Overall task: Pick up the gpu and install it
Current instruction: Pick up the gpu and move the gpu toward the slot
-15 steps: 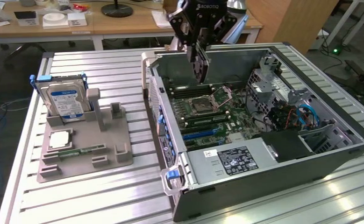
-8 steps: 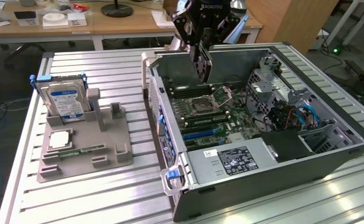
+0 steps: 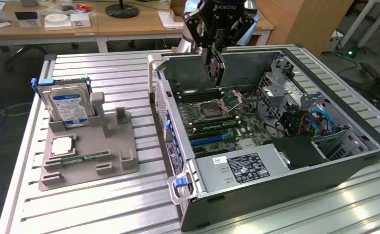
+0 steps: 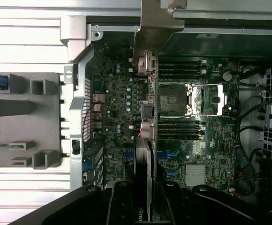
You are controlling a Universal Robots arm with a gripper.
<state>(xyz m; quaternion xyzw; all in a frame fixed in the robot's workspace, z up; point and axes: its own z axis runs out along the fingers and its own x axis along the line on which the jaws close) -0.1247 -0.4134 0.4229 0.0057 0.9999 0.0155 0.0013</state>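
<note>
Upper centre of the exterior view: black two-fingered gripper [image 3: 214, 46], clenched on the gpu [image 3: 215, 66], a thin flat dark expansion card with a silvery metal edge strip. Hangs on edge from the fingers, long side running level, inside the opening of the grey metal computer case [image 3: 274, 187], which lies on its side with the top panel off. Lower edge of the card poised over the green motherboard [image 3: 226, 124], towards the case's far wall; contact with the board not discernible.

Wrist view: gripper [image 4: 143, 206] with black fingers [image 4: 122, 204] pressed against the two faces of the gpu [image 4: 143, 164], seen edge-on, its silvery strip at the far end near the case wall. Square processor socket [image 4: 176, 98] just beside the card's line, flanked by rows of dark memory slots.

The exterior view's left: grey moulded holder tray [image 3: 89, 170] resting on the slatted aluminium table [image 3: 111, 209], well apart from the gpu. Upright at its far end, a silver hard drive with a blue label [image 3: 69, 105]; flat nearer the camera, a square silver processor chip [image 3: 61, 145] and, just beside it, a narrow green memory stick [image 3: 86, 158].

Lower centre of the exterior view: grey power supply box with a black-and-white label [image 3: 242, 168], seated in the near end of the case.
</note>
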